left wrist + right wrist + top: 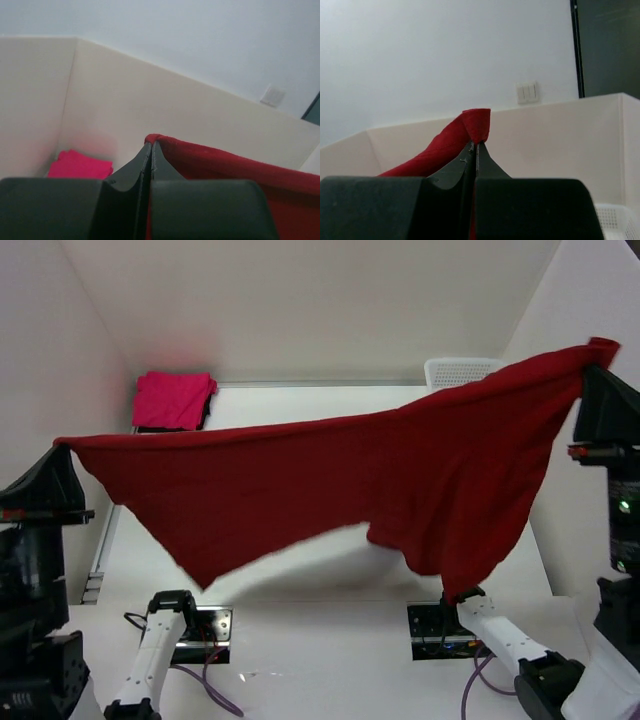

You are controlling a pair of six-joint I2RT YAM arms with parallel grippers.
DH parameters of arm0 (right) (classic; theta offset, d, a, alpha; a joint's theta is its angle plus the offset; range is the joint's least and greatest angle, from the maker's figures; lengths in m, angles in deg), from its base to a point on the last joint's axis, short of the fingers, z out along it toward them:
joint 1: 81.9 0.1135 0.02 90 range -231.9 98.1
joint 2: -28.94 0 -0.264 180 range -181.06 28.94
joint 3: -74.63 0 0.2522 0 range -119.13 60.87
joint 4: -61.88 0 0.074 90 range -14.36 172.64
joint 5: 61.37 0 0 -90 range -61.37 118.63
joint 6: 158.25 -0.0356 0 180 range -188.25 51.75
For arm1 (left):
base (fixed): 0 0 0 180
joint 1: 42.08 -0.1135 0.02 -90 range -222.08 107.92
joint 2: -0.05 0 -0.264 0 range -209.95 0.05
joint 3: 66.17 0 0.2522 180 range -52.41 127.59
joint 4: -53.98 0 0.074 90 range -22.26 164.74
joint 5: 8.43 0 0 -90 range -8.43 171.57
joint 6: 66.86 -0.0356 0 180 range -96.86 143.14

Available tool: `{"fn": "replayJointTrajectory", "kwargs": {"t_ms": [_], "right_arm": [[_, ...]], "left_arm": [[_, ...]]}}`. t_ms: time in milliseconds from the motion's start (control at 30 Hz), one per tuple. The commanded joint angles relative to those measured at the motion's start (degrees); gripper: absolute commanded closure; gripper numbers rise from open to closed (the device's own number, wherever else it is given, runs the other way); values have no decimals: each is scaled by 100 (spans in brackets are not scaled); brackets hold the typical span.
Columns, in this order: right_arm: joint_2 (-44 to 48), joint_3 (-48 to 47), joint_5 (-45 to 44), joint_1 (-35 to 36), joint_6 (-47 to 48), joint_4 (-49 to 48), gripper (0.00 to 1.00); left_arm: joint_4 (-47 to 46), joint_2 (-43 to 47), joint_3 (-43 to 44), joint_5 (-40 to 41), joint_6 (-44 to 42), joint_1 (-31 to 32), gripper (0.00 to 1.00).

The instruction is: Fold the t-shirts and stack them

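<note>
Crimson t-shirt (400,480) sags, seemingly unfolded, between left pincer (62,446) and right pincer (598,350).

A white table (300,405) fills the middle of the top view, closed in by pale wall panels (300,310) at the back and sides. A white mesh basket (460,370) sits at the upper right, against the back panel; its corner also shows at the lower right of the right wrist view. Above the panels there, a light switch (527,92) is mounted on the room wall beside a dark door (607,45). A small wall plate (272,95) shows at the right of the left wrist view.
</note>
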State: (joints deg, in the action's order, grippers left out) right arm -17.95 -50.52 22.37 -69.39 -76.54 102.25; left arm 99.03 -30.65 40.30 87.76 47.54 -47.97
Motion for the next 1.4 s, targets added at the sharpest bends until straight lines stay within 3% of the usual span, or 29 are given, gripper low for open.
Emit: {"fn": "replayJointTrajectory", "kwargs": {"t_ms": [0, 167, 333, 500, 633, 833, 1000, 1133, 1267, 1367], "right_arm": [[-566, 564, -296, 41, -5, -112, 100], [-891, 1435, -490, 41, -58, -401, 100], [-1716, 2209, -719, 41, -58, -850, 100], [-2560, 2350, -771, 41, -120, -1614, 100], [-3184, 1605, -771, 41, -59, -1676, 100], [-3370, 392, -693, 41, 153, -1729, 100], [-2774, 48, -491, 41, 205, -1580, 100], [-1878, 477, -306, 41, 205, -1527, 100], [-448, 1250, -95, 41, 153, -1466, 100], [21, 1112, -95, 41, 205, -1125, 100]], "left_arm": [[1, -532, -348, 523, 29, 0, 100], [-500, -1139, -1096, 523, 29, 0, 100], [-1229, -2316, -1632, 409, 29, 0, 100], [-1722, -3685, -1555, 295, -138, 0, 100], [-2065, -4163, -1133, 163, -217, 0, 100], [-2074, -4480, -17, 101, -349, 0, 100], [-1916, -3787, 134, 48, -349, 0, 100], [-1776, -2839, -261, 48, -349, 0, 100], [-1417, -1216, -806, 232, -296, 0, 100], [-1161, -344, -799, 442, -234, 0, 100]]}}
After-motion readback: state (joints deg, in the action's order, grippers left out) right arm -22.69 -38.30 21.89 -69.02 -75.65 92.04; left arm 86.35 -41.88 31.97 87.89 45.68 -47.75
